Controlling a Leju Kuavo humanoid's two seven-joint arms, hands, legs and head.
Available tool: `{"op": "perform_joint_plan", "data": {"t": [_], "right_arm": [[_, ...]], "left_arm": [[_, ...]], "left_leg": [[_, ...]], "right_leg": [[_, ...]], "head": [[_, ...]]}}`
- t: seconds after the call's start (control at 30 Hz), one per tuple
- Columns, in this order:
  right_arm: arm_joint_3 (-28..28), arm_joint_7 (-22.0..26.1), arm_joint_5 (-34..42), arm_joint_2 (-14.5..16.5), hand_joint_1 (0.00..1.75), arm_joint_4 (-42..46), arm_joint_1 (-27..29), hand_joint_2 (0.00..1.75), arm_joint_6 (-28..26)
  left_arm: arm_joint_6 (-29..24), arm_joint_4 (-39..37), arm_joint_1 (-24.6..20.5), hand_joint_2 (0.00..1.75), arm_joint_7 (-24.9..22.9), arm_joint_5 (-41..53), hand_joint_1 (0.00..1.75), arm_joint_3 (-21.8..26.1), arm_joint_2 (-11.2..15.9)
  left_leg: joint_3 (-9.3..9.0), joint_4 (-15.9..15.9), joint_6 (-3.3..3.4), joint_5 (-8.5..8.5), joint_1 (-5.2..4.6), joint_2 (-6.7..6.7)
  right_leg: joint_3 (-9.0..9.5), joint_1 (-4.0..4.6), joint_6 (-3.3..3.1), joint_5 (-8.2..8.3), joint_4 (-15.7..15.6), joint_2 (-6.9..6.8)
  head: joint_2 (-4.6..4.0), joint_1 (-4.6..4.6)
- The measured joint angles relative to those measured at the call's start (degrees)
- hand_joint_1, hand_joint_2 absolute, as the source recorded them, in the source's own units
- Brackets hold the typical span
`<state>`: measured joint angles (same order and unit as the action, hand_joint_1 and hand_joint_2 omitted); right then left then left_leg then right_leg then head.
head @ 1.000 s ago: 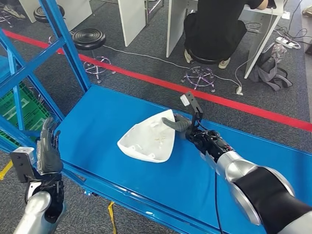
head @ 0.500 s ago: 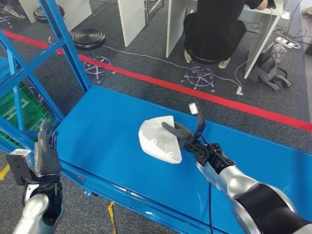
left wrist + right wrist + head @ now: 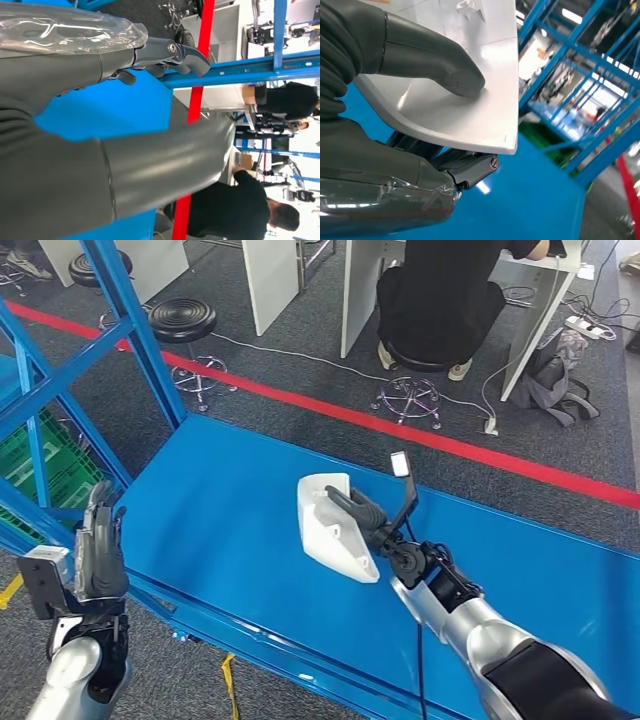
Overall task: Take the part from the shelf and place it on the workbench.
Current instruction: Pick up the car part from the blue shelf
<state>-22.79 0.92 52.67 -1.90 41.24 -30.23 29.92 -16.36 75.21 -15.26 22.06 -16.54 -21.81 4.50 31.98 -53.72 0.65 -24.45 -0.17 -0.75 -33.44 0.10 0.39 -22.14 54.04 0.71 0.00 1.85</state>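
Observation:
The part (image 3: 332,528) is a white curved plastic shell, tilted on edge over the blue workbench (image 3: 219,510) near its middle. My right hand (image 3: 362,512) grips it, thumb pressed on the inner face and fingers under the outer face. In the right wrist view the thumb (image 3: 433,55) lies on the white part (image 3: 478,110) and the fingers (image 3: 471,170) sit beneath its edge. My left hand (image 3: 98,555) hangs by the bench's near left corner, fingers straight and apart, holding nothing; its thumb (image 3: 151,170) and fingers (image 3: 166,52) show in the left wrist view.
The blue shelf frame (image 3: 128,310) and a green crate (image 3: 53,465) stand at the left. Behind the bench runs a red floor line (image 3: 453,445). A person (image 3: 445,295) sits at a white desk, with black stools (image 3: 181,320) and floor cables nearby.
My right hand has turned the part from lying flat to standing tilted on edge and has drawn it right, nearer to me. My left hand has barely moved.

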Motion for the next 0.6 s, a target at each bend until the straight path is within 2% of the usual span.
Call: {"op": "perform_joint_plan", "data": {"t": [0.6], "right_arm": [[-0.71, -0.01, 2.39, -0.2, 1.75, 10.75, -1.59, 1.75, 1.33]], "left_arm": [[1.46, -0.02, -0.45, 1.75, 1.31, 1.11, 0.0, 0.0, -0.13]], "left_leg": [[-0.01, 0.0, 0.0, 0.0, 0.0, 0.03]], "right_leg": [[-0.04, 0.0, 0.0, 0.0, 0.0, 0.03]], "head": [[0.0, -0.03]]}}
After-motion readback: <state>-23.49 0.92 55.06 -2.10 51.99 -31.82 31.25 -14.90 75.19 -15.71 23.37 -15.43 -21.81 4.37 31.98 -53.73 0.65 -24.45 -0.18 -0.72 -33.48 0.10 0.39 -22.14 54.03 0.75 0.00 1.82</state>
